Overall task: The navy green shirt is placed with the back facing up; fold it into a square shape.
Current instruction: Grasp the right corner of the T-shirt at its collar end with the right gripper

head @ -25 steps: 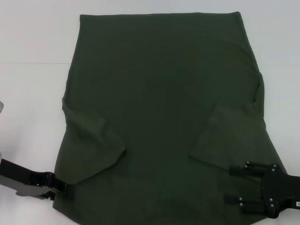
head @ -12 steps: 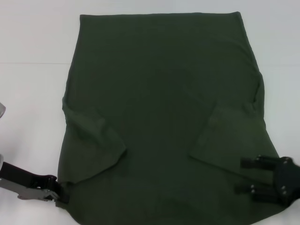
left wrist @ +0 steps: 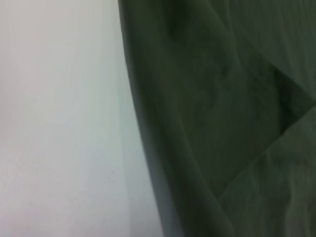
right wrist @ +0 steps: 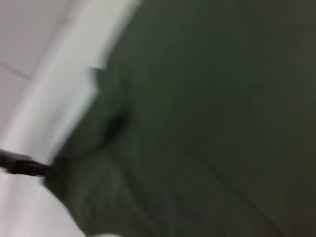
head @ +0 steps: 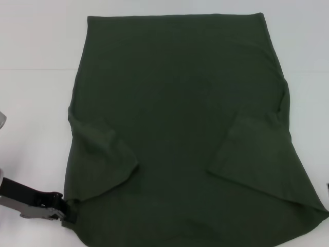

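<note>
- Left gripper (head: pixel 66 210) sits low at the near-left corner of the navy green shirt (head: pixel 180 118), clamped on the cloth edge.
- Right gripper absent from the head view; nothing to say about its jaws.
- Shirt spread flat on the white table (head: pixel 36 103), filling the middle of the scene, straight hem at the far end, wider end toward the near edge.
- Both sleeves lie folded inward over the body: left sleeve (head: pixel 105 159) as a flap near the left gripper, right sleeve (head: pixel 247 149) as a flap on the right.
- Near-right corner (head: pixel 313 208) lies free, with no gripper on it.
- Long axis runs near to far, so a halving fold would probably carry the near edge away toward the far hem.
- Key relation for that move: shirt lies to the right of and beyond the left gripper, which is the only arm at the cloth; the near-right corner would most likely need the right arm for an even lift.
- Seen from the left wrist: the shirt's edge (left wrist: pixel 148 148) against bare table, with a diagonal fold line beyond.
- Risk, as a judgement: lifting from one corner alone would likely skew the fold.
</note>
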Robot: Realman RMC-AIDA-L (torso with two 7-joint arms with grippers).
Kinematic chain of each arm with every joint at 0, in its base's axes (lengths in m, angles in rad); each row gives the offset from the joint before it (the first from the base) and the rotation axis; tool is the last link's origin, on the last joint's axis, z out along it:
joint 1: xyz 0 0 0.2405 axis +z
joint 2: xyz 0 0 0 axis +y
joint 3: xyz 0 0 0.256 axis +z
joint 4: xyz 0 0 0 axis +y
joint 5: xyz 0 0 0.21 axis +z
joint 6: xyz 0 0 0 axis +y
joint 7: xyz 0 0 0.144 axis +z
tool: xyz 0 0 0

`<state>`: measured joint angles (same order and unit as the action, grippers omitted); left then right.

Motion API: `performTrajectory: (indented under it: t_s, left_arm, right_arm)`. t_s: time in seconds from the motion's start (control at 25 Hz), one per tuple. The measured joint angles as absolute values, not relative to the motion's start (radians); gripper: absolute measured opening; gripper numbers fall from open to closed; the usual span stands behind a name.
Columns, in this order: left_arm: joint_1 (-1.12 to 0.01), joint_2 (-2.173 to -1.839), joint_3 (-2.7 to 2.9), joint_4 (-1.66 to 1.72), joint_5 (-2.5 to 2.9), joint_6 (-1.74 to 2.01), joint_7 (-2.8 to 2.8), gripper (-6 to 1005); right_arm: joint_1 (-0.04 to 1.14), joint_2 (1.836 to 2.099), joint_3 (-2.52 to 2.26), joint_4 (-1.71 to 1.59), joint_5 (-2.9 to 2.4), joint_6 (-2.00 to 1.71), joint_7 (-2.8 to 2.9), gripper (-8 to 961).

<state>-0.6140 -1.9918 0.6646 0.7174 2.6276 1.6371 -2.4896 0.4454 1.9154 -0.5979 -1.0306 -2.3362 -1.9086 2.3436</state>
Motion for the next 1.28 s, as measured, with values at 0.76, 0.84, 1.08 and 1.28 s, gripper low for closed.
performTrajectory:
  t_s: [0.76, 0.84, 1.08, 1.28]
  left_arm:
    - [-0.606, -1.99, 0.66, 0.719, 2.62, 1.644, -2.447, 37]
    - [-0.607, -1.991, 0.66, 0.719, 2.62, 1.644, -2.447, 37]
    - [-0.609, -1.993, 0.66, 0.715, 2.62, 1.644, -2.447, 36]
    - [-0.609, -1.994, 0.66, 0.715, 2.62, 1.643, -2.447, 36]
  right_arm:
    - [0.587, 1.936, -0.664, -0.907, -2.715, -1.809, 2.552, 762]
    - [0.59, 1.936, -0.67, -0.9, -2.716, -1.793, 2.552, 762]
    - [0.604, 1.941, -0.674, -0.889, -2.717, -1.763, 2.552, 764]
    - [0.617, 1.943, -0.687, -0.857, -2.717, -1.733, 2.553, 751]
